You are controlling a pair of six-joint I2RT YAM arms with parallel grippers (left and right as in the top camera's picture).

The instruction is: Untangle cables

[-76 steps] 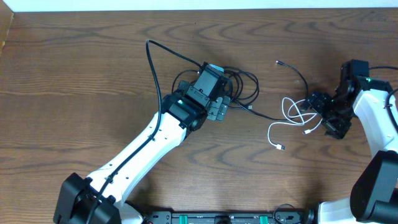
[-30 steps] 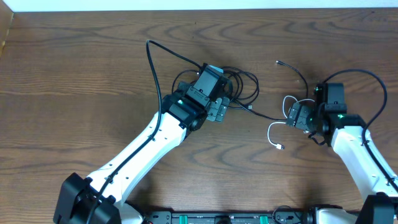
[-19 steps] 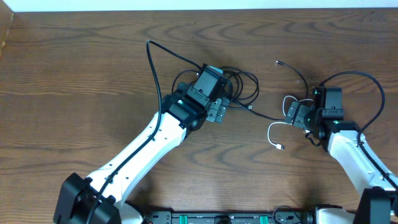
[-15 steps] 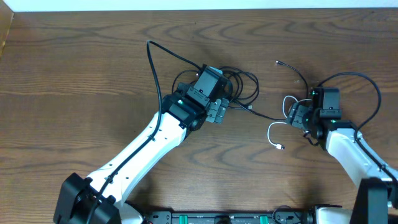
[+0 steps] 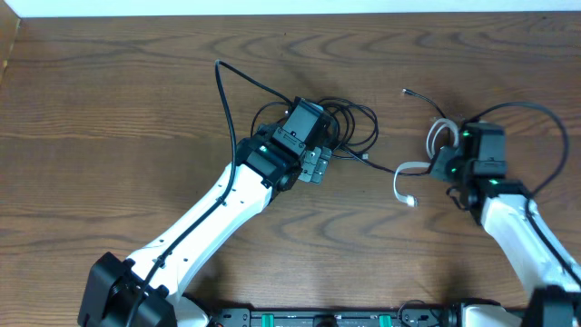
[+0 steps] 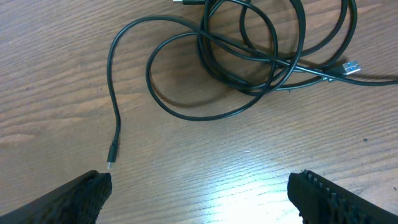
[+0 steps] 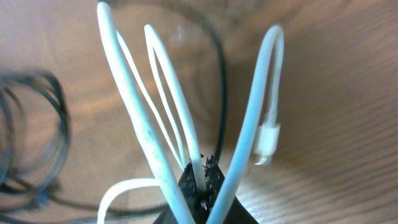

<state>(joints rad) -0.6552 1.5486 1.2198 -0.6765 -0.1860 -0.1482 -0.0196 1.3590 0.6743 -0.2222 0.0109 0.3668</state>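
On top of a brown, wood-grained table (image 5: pixel 136 118), with a pale strip (image 5: pixel 272 6) running along its far edge, we count two white-and-black arms and three thin cables: two black, one white. No writing on them is large enough for us to read; a small green light glows on each arm. Toward the middle lies the black coil (image 6: pixel 249 56), several loops stacked loosely, one long tail wandering off to the right and another ending in a small plug (image 6: pixel 111 157) just ahead of the left gripper (image 6: pixel 199 196). That claw hangs over bare wood beside the coil with its fingers spread wide, holding nothing. Over on the right, the right gripper (image 7: pixel 202 183) is pinched together on the white cable (image 7: pixel 134 118), whose loops fan upward out of the jaws, a white plug (image 7: pixel 267 140) dangling from one strand. A second black cable (image 7: pixel 222 112) runs down into the same pinch; whether it is caught too, we cannot tell.
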